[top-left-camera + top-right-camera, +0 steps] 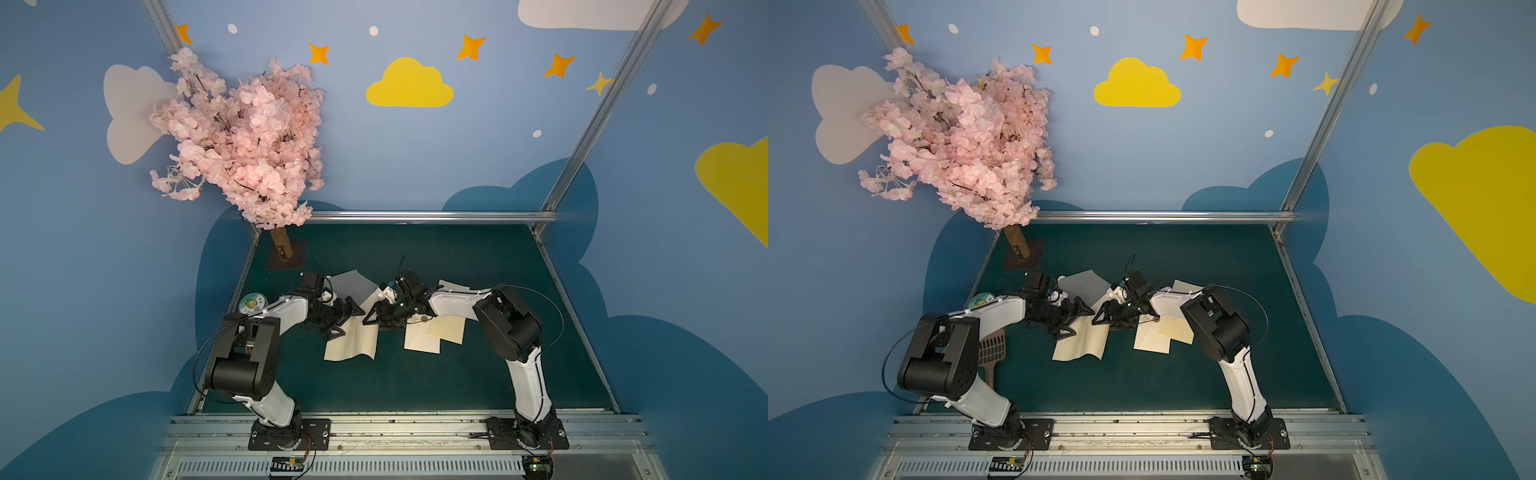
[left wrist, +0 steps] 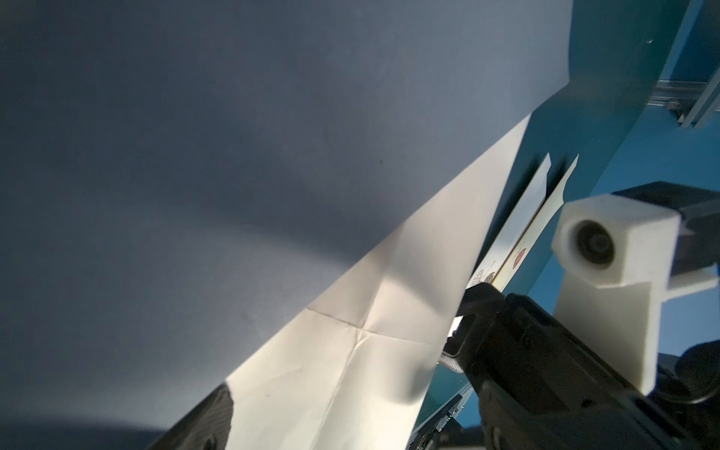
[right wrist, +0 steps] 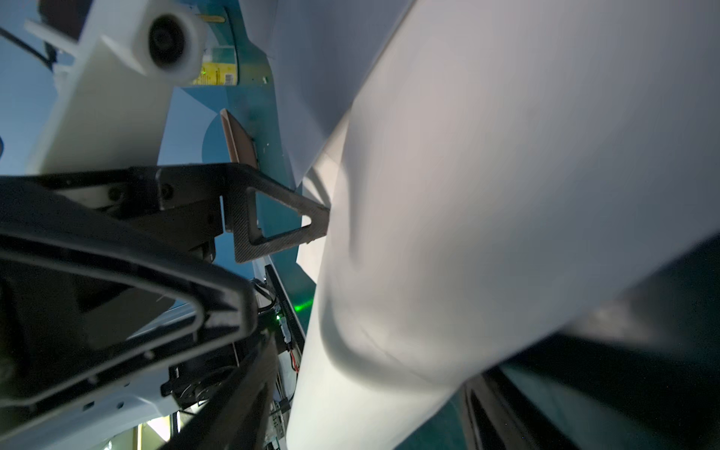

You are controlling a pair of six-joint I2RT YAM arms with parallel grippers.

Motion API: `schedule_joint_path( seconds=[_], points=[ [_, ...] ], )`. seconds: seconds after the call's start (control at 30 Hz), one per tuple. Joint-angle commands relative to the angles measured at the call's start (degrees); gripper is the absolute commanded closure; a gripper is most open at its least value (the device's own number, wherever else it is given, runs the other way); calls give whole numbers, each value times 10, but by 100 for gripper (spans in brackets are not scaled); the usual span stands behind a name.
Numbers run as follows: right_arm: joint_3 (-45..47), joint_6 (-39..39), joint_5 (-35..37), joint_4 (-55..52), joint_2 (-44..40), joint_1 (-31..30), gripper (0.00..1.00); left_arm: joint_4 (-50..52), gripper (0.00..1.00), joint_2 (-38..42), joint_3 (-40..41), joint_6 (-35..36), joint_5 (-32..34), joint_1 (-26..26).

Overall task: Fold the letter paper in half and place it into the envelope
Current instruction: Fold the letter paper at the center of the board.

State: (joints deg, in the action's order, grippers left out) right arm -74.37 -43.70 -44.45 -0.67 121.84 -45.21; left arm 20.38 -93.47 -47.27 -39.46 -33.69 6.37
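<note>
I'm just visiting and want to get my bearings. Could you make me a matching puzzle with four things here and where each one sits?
Things:
1 letter paper
2 envelope
3 pink blossom tree
4 round green-and-white disc

Places:
a far left corner of the table
b flat, partly under the right arm
c near the left edge, beside the left arm
d mid-table, partly lifted

Pairs: 1-d, 2-b, 3-a, 4-c

Both top views are dim and bluish, straight lines bowing toward the edges; the cherry blossom tree (image 1: 241, 137) catches the brightest light, from above. Both wrist views show the letter paper (image 2: 350, 331) soft-focused, half shadowed.
</note>
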Motion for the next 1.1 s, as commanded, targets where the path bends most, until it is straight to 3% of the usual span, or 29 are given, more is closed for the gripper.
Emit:
schedule_joint_path(
  seconds=[0.0,0.17,0.3,0.53,0.83,1.07],
  points=[
    [48,-18,-3,-13,8,-24,22,-5,2,-31,16,-2,25,4],
    [87,-31,-10,15,-18,-38,18,-18,2,-31,24,-7,25,3],
    [119,-34,20,15,-51,-34,28,-24,2,-26,33,-11,24,3],
    [126,-45,57,-11,-65,-15,56,-16,2,-8,34,-10,19,4],
    [101,-21,55,-65,-90,-8,100,95,1,46,-70,46,37,4],
    [86,45,59,-174,-168,-3,100,119,0,40,-120,55,42,4]
  ],
)
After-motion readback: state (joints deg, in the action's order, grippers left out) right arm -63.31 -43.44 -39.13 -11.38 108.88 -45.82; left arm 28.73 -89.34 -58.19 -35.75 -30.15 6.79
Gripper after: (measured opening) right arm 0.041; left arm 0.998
